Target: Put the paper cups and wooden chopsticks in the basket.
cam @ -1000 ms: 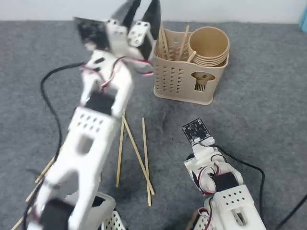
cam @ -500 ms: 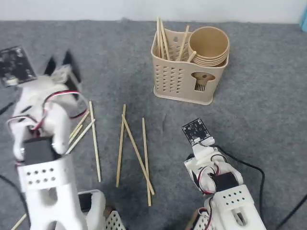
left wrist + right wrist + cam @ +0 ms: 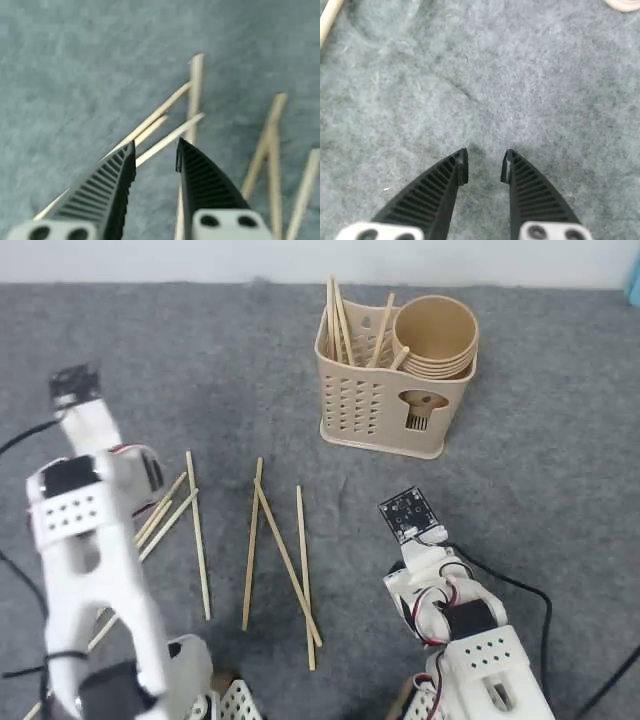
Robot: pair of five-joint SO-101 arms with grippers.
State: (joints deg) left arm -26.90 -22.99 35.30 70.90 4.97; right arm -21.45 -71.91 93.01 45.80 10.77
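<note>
Jaws apart over chopsticks (image 3: 194, 85) (left gripper (image 3: 155, 144))

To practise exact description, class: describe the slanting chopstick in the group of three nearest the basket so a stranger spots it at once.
Find the beige basket standing on the grey mat. In front of it three chopsticks lie close together. The slanting chopstick alone runs diagonally, bridging its two straighter neighbours.

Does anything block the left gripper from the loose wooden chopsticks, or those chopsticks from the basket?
Nothing visible does. The left gripper, jaws open, hangs above thin wooden chopsticks lying flat on the grey felt cover. Toward the beige perforated plastic basket lie just more flat chopsticks.
</note>
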